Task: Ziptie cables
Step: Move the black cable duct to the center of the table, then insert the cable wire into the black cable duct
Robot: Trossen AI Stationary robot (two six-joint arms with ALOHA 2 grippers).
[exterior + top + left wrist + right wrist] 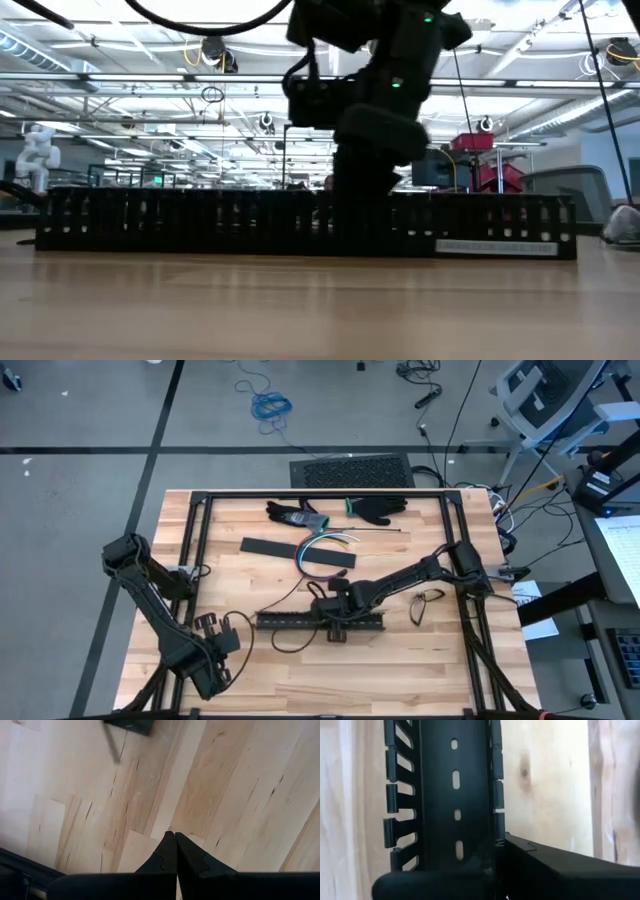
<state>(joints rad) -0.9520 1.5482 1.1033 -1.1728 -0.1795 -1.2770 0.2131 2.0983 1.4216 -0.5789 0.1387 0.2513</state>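
Right pincer (337,628) fully closed, down at the middle of the black slotted duct (320,620) — the right wrist view shows its fingers (545,870) against the duct's slotted side wall and that wall held between them. Duct is rigid black plastic, a long channel with comb-like slotted walls and oval holes along its floor; it lies left-right across the near-middle of the surface (400,670).

Left pincer (175,851) also fully closed, tips pressed together to a point, empty, over bare wood at the near-left corner.

Cables (322,548) lie just beyond the duct toward the far side — thin flexible wires in a loose curved bundle, with purple, blue, yellow and green strands visible, resting partly on a flat black strip (297,553). Black gloves (340,510) sit at the far edge. A pair of black-framed glasses lies right of the duct.

Surface is light butcher-block wood, visible grain and finger joints, with a black frame around it.
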